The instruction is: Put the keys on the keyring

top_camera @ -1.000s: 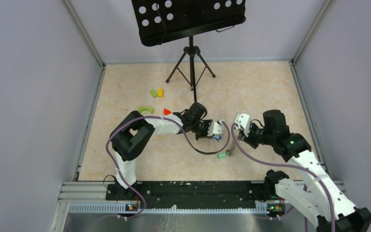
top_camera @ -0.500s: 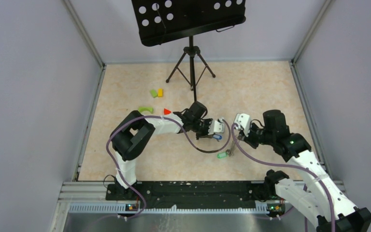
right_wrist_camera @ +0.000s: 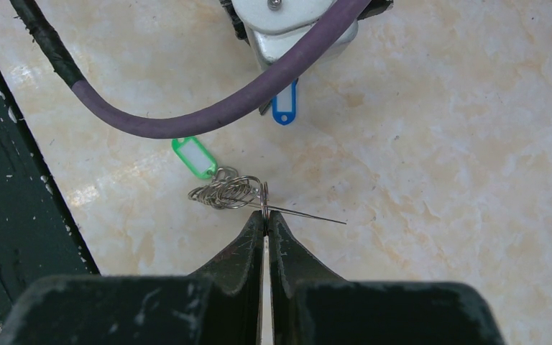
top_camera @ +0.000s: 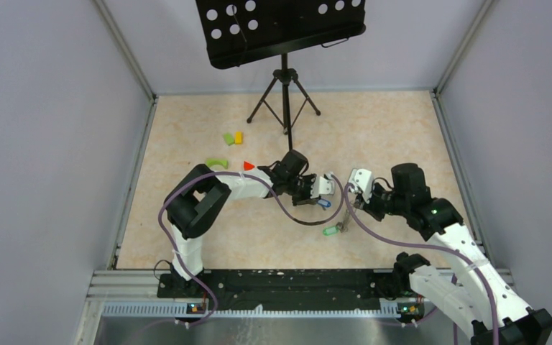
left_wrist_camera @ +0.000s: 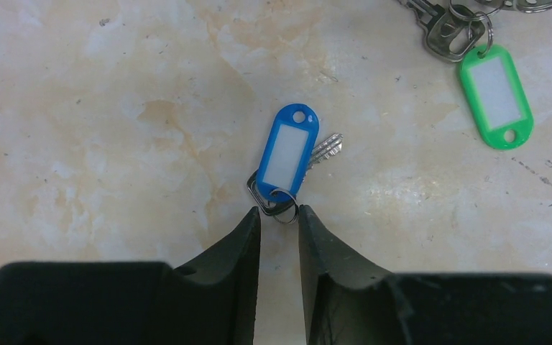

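Note:
The blue-tagged key (left_wrist_camera: 285, 158) lies flat on the floor, also in the top view (top_camera: 323, 203). My left gripper (left_wrist_camera: 278, 215) is narrowly open, its tips at the key's small ring (left_wrist_camera: 284, 209), touching it but not clamped on it. The keyring (right_wrist_camera: 226, 192) is a silvery coil of wire loops with a straight wire sticking out. My right gripper (right_wrist_camera: 264, 215) is shut on one of its loops. The green-tagged key (right_wrist_camera: 194, 157) hangs on the coil's other end; it also shows in the left wrist view (left_wrist_camera: 496, 93) and the top view (top_camera: 329, 231).
A black music stand on a tripod (top_camera: 284, 93) stands at the back. Loose blocks lie left of centre: green (top_camera: 228, 138), yellow (top_camera: 238, 136), a green arch (top_camera: 216, 162), a red wedge (top_camera: 249, 166). Purple cables (top_camera: 309, 219) loop between the arms. A black rail (top_camera: 280, 282) runs along the near edge.
My left gripper has edged slightly right and away, closer to the right gripper. The right arm, keyring and green-tagged key have not moved.

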`<act>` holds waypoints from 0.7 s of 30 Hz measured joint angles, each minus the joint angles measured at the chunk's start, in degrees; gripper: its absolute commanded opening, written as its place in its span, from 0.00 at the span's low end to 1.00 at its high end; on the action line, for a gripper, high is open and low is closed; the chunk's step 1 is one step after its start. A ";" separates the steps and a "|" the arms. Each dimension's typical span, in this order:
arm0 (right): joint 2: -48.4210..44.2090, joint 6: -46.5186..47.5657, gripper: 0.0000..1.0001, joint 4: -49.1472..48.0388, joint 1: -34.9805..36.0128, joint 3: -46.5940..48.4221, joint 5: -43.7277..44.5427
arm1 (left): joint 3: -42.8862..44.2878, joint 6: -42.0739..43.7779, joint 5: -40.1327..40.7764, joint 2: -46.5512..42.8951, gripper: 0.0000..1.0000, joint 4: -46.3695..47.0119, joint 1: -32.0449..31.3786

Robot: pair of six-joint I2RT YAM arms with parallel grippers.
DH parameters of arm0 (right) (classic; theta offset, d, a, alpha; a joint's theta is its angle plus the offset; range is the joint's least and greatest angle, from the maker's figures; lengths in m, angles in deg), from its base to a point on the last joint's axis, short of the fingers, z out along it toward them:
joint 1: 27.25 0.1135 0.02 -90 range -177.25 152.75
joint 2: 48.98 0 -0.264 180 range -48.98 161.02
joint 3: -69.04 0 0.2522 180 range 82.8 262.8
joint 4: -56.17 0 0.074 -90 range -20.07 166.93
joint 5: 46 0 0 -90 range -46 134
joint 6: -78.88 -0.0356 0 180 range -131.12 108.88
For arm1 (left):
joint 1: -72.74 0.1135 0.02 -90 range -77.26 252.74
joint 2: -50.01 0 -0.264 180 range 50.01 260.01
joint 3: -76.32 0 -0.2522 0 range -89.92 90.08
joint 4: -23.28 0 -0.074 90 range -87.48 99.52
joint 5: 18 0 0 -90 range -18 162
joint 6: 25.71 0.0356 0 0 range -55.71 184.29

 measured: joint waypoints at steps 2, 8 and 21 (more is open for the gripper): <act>0.00 0.00 0.00 0.00 0.00 0.00 0.00 | 0.00 -0.31 0.35 0.00 0.31 0.26 0.00; 0.02 -0.02 0.00 0.00 0.00 0.00 0.00 | 0.00 -0.48 0.85 0.02 0.30 0.59 0.00; 0.07 -0.04 0.00 -0.02 0.00 0.00 0.00 | 0.00 -1.55 1.66 0.35 0.30 2.40 0.00</act>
